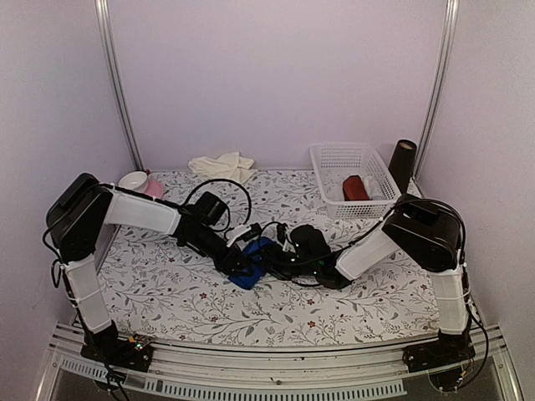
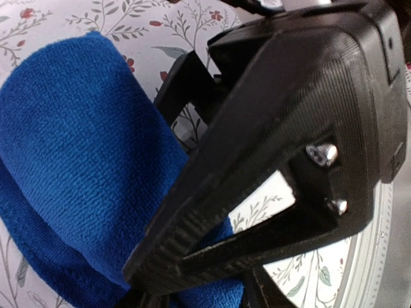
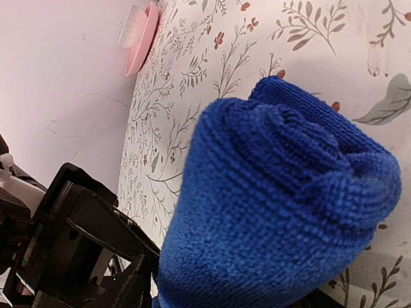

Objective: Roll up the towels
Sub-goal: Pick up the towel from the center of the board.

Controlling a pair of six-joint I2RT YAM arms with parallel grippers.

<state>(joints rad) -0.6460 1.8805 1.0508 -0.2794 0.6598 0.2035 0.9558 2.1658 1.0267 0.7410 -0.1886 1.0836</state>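
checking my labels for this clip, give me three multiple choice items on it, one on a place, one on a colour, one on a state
1. Where is the cream towel?
A in the basket
B at the back, left of the basket
C draped over the right arm

2. What colour is the roll in the basket?
A yellow
B green
C dark red

3. How does the blue towel lie?
A spread flat
B rolled into a bundle
C hung over the basket

Answers:
1 B, it lies crumpled by the back wall, outside the basket.
2 C, the top view shows it dark red against the white mesh.
3 B, the right wrist view shows a thick roll with its layered end.
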